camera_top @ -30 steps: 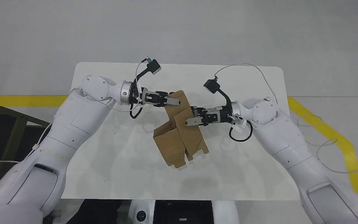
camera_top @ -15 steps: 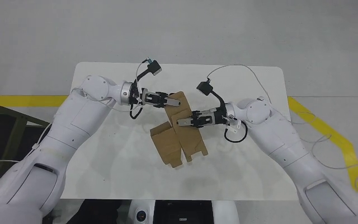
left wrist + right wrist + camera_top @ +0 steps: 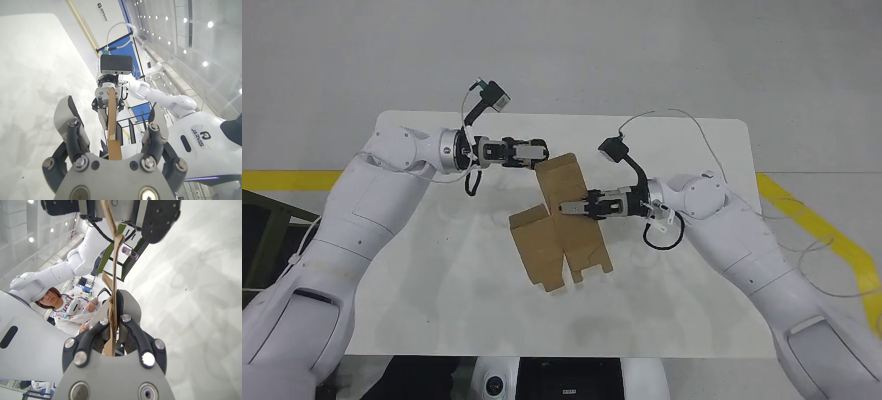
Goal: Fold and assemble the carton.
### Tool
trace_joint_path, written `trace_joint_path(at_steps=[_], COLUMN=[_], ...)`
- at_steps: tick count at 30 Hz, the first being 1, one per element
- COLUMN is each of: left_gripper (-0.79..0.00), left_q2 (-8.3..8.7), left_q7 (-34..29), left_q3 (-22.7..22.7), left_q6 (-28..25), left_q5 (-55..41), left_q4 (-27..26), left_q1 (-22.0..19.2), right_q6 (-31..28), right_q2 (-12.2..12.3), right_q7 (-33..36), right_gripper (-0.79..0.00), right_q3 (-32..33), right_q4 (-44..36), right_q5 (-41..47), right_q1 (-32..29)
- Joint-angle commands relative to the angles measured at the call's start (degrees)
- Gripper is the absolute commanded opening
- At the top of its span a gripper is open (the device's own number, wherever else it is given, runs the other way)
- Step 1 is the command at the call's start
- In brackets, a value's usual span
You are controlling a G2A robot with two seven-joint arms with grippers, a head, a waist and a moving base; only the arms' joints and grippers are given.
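Grips the partly folded cardboard carton [image 3: 560, 235] with the right tool [image 3: 566, 208], midway between the side edges of the tabletop [image 3: 692, 300]. Holds the left tool [image 3: 542, 152] open astride the carton's far flap.

Right claw [image 3: 114, 306] clamps the flat brown cardboard carton [image 3: 115, 262] edge-on; the left claw [image 3: 110, 215] stands spread wide around its far edge

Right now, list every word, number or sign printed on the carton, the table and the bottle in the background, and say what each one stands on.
carton: no print on the brown faces that show.
table: no print on its white top.
bottle: it carries a label, but it is too small and blurred to read.
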Motion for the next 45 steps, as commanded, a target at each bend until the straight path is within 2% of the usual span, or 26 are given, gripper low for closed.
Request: trace_joint_path(at_steps=[1,15,26,41,42,43,45], left_gripper=[0.0,0.0,0.0,0.0,-0.022,-0.142,-0.449], left_q2=[0.45,2.56,3.04,3.57,3.58,3.59,3.58], left_q7=[1.1,3.5,2.8,-0.4,-0.6,-0.7,-0.8], left_q3=[-1.2,-6.2,-7.8,-9.9,-10.0,-10.1,-10.3], left_q6=[-1.1,-3.4,-2.8,0.8,0.9,1.1,1.5], left_q5=[0.7,2.8,4.1,4.6,4.6,4.7,4.9], left_q4=[-0.3,-4.3,-7.8,-11.8,-11.9,-11.9,-12.0], left_q1=[1.0,9.5,14.1,17.4,17.5,17.6,17.8], right_q6=[-1.0,1.6,1.9,2.0,2.0,1.9,1.8], right_q2=[0.1,0.2,0.1,-0.4,-0.5,-0.6,-0.7], right_q7=[-1.0,-14.8,-19.3,-21.6,-21.7,-21.7,-21.7], right_gripper=[-0.785,-0.785,-0.785,-0.785,-0.785,-0.785,-0.785], right_q3=[0.7,5.9,8.7,10.6,10.6,10.7,10.7], right_q4=[0.3,-1.2,-3.4,-4.2,-4.2,-4.1,-3.8], right_q5=[0.0,-3.9,-6.3,-8.4,-8.4,-8.5,-8.6], right_q1=[-0.1,-3.6,-6.2,-7.9,-7.9,-7.8,-7.7])
